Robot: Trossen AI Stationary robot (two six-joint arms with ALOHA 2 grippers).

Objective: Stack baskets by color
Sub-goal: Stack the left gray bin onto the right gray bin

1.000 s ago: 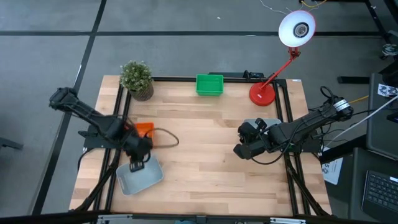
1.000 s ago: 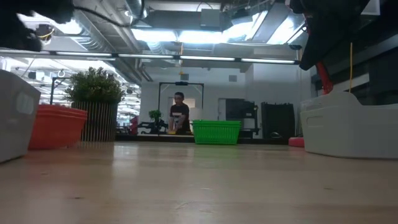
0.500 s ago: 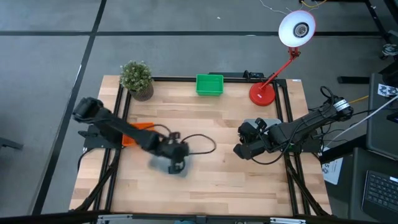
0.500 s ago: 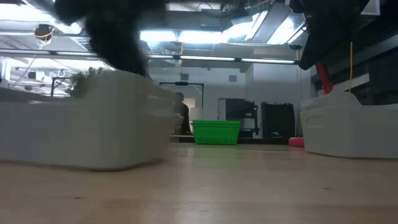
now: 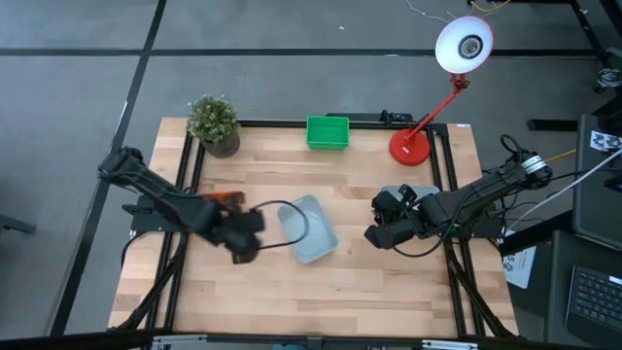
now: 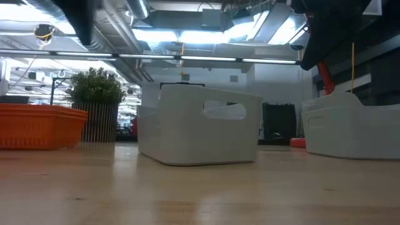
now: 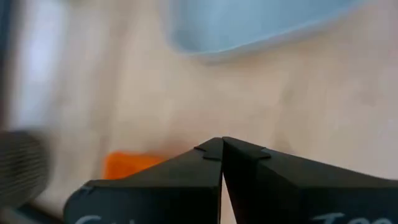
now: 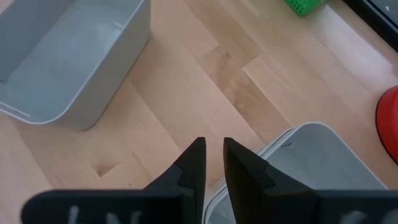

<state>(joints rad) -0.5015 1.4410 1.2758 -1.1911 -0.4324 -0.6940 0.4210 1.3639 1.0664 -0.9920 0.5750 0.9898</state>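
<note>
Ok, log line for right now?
left hand: shut, empty, beside grey basket mid-table | right hand: idle over second grey basket | orange basket, green basket: untouched

Right gripper (image 8: 208, 155): two dark fingers, a narrow gap between them, nothing held, poised above bare wood. Table (image 8: 186, 81): light wooden planks. Pale grey basket (image 8: 68, 56): empty, lying apart from the fingers. Second pale grey basket (image 8: 311, 168): rounded rim just beside the fingertips, partly cut off. Green basket (image 8: 305, 6): a corner only, at the frame's edge. Red object (image 8: 388, 115): a curved sliver, otherwise cut off.
</note>
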